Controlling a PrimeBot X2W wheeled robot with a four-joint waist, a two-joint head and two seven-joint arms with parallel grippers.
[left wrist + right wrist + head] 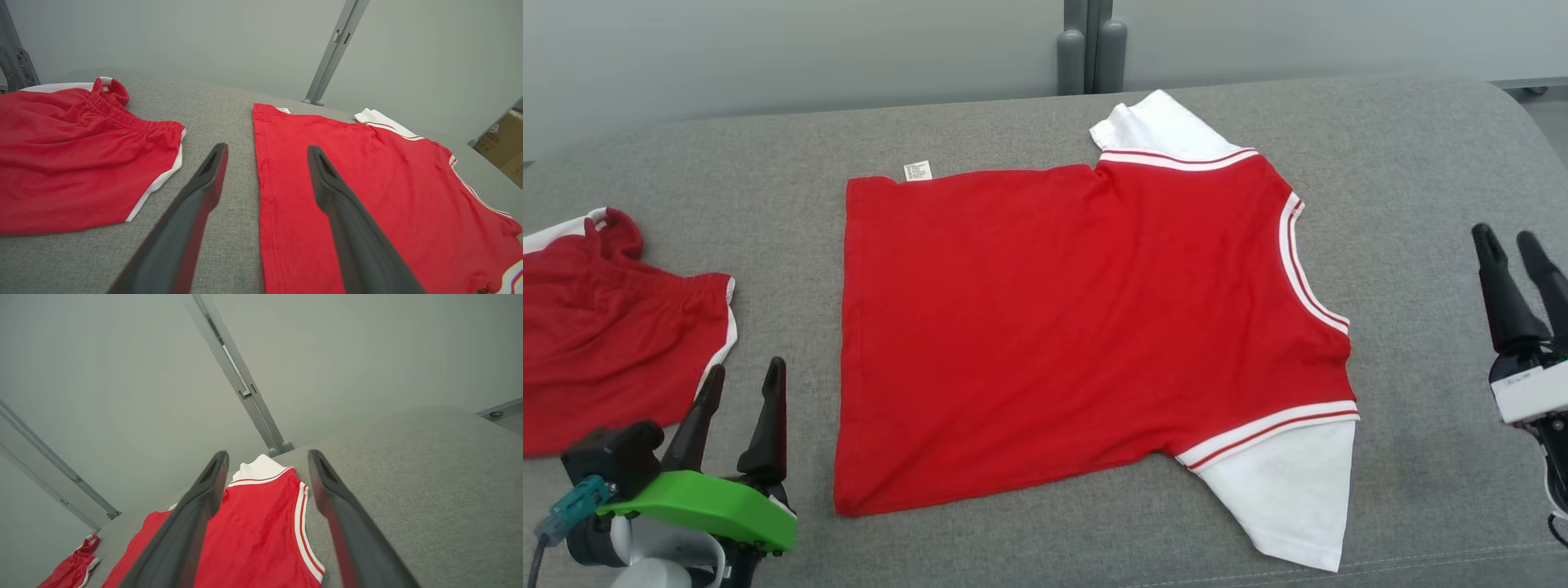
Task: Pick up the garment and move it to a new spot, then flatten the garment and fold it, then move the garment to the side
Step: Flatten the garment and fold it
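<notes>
One grey surface, pale wall

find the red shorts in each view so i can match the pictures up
Head view: red shorts at the far left edge, left of the red shirt.
Left wrist view: red shorts on the left, with grey surface between them and the red shirt.
Right wrist view: red shorts small, in the bottom left corner.
Shared landmark: the shirt's far white sleeve.
</notes>
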